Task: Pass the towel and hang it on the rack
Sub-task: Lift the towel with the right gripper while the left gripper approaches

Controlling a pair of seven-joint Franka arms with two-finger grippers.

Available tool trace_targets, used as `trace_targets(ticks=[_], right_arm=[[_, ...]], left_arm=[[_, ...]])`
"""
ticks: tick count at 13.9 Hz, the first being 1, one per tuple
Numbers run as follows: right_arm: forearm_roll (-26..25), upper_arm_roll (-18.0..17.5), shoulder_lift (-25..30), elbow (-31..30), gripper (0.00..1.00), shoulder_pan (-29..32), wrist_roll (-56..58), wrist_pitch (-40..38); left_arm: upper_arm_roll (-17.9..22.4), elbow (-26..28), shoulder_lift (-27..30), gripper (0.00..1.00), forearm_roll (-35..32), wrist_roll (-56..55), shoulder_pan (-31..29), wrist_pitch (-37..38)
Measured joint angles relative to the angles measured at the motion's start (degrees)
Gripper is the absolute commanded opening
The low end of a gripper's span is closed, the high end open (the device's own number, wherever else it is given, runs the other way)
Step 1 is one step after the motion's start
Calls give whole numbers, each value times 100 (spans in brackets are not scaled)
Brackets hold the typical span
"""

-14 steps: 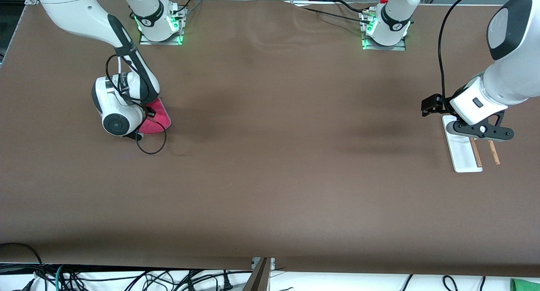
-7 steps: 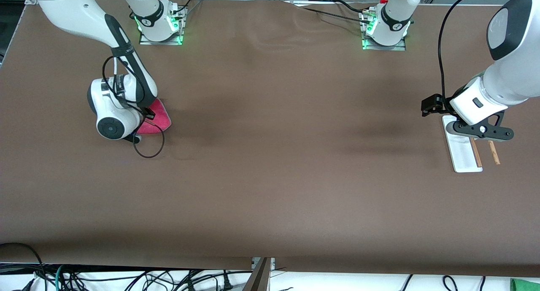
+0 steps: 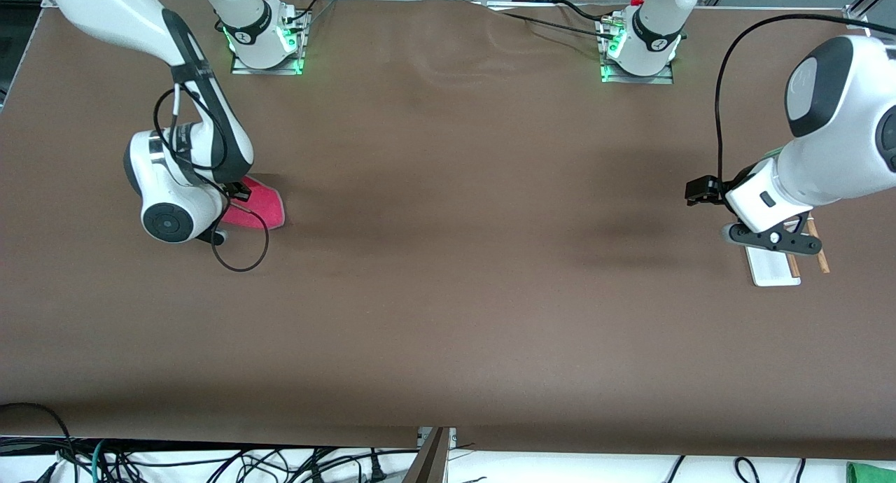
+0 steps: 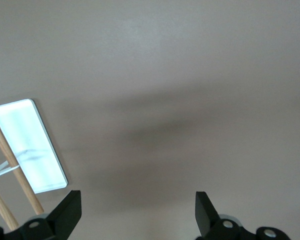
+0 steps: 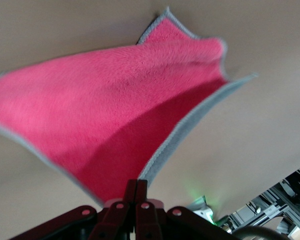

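The pink-red towel (image 3: 264,207) with its grey edge lies toward the right arm's end of the table. My right gripper (image 3: 236,189) is shut on one corner of it. In the right wrist view the towel (image 5: 115,100) spreads out from the pinched fingertips of the right gripper (image 5: 137,186), raised at that corner. The rack (image 3: 771,270) stands toward the left arm's end, with a white base and two brown rods (image 3: 820,256). My left gripper (image 3: 773,239) hangs open over it and holds nothing. In the left wrist view the left gripper (image 4: 137,202) is beside the rack's base (image 4: 30,145).
A black cable loop (image 3: 241,250) hangs from the right wrist close to the table. Both arm bases (image 3: 266,45) with green lights stand along the table's edge farthest from the front camera. Brown cloth covers the table (image 3: 448,259).
The right arm has shifted toward its own end of the table, pulling the towel's corner up with it. The left arm has swung so that it covers more of the rack.
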State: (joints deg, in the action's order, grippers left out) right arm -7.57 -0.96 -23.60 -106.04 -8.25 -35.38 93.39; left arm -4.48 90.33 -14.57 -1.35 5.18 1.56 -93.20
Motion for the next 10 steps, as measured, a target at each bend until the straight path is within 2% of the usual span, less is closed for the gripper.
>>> trace_targets(ticks=[3, 6, 10], right_arm=[[13, -333, 238, 669, 0, -28, -8, -781], [59, -647, 299, 1359, 0, -42, -8, -1388], [176, -1015, 297, 2058, 0, -173, -34, -1756]], left_arm=[[-6, -55, -104, 100, 240, 680, 11, 7], [22, -60, -230, 100, 1352, 1160, -42, 22], [51, -66, -785, 100, 2724, 2330, -237, 26]])
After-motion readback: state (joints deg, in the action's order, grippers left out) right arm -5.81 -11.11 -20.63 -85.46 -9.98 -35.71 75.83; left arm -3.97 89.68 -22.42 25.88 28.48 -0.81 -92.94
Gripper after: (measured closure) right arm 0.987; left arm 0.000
